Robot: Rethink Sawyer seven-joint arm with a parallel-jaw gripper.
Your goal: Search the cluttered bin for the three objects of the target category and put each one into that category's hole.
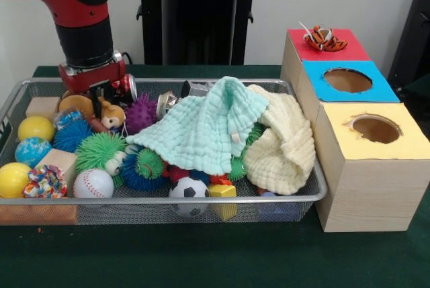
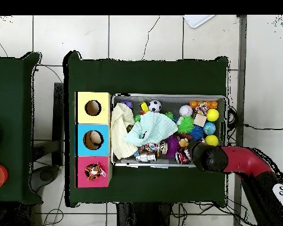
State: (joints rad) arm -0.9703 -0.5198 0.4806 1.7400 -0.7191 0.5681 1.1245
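Claw, grip state unclear, is down in the mesh bin beside the monkey; tiger covers the red hole.

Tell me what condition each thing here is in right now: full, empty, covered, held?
Wire mesh bin: full of clutter.
Mint cloth: spread over toys.
Cream cloth: crumpled at the bin's box end.
Tiger toy: lying over the red hole, not dropped in.
Monkey toy: in the bin beside the tool, unclear whether held.
Blue hole: open.
Yellow hole: open.
Tool: low in the bin.
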